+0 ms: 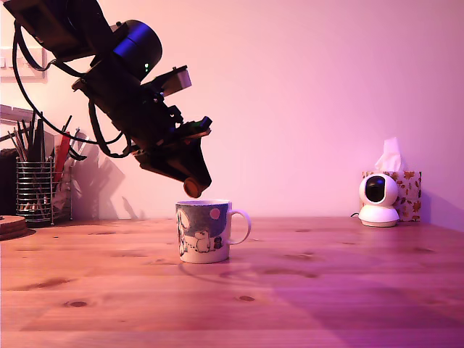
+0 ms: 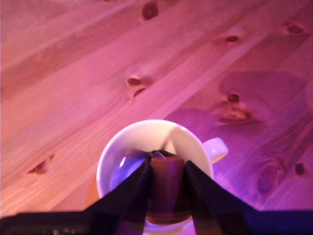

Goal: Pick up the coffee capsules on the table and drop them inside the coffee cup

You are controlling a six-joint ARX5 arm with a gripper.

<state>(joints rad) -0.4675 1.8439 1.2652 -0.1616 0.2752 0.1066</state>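
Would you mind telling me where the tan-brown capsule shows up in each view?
Exterior view: the tan-brown capsule sits at the gripper tip, just above the mug's rim.
Wrist view: the capsule is clamped between the dark jaws, over the mug's opening.
Shared landmark: the white mug.

Arm descending from the exterior view's 10 o'clock toward 4 o'clock, its gripper [image 1: 194, 185] tilted downward, fingers [image 2: 131, 193] clamped on a load.
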